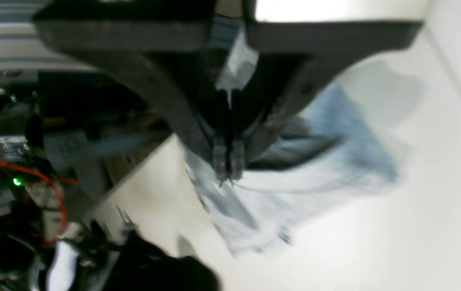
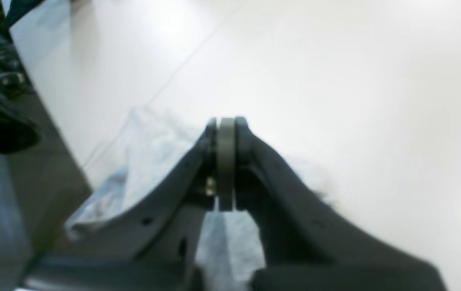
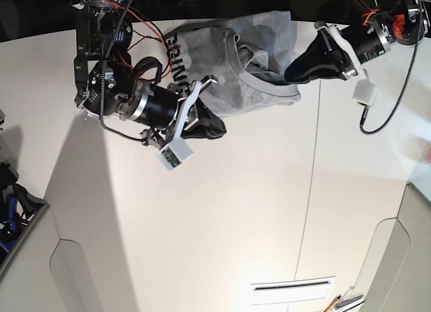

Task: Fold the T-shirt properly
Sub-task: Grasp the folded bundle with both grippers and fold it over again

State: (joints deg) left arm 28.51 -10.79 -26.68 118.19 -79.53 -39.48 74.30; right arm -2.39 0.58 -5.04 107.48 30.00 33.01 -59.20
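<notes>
The grey T-shirt (image 3: 252,49) lies bunched at the far edge of the white table (image 3: 202,224), with black lettering showing on its left part. In the base view my left gripper (image 3: 291,74) is at the shirt's right edge, and its jaws are shut on nothing, above the cloth. The left wrist view shows folds of the T-shirt (image 1: 315,161) below the closed left gripper (image 1: 228,167). My right gripper (image 3: 217,129) sits at the shirt's near left edge. In the right wrist view the right gripper (image 2: 226,121) is shut on nothing, with the T-shirt (image 2: 153,153) under it.
A seam (image 3: 310,191) runs down the table. Wires and electronics (image 3: 108,15) crowd the left edge. A black cable (image 3: 397,103) hangs from the arm on the right. The table's edge (image 2: 52,133) drops off close to the shirt. A slot (image 3: 293,290) lies near the front.
</notes>
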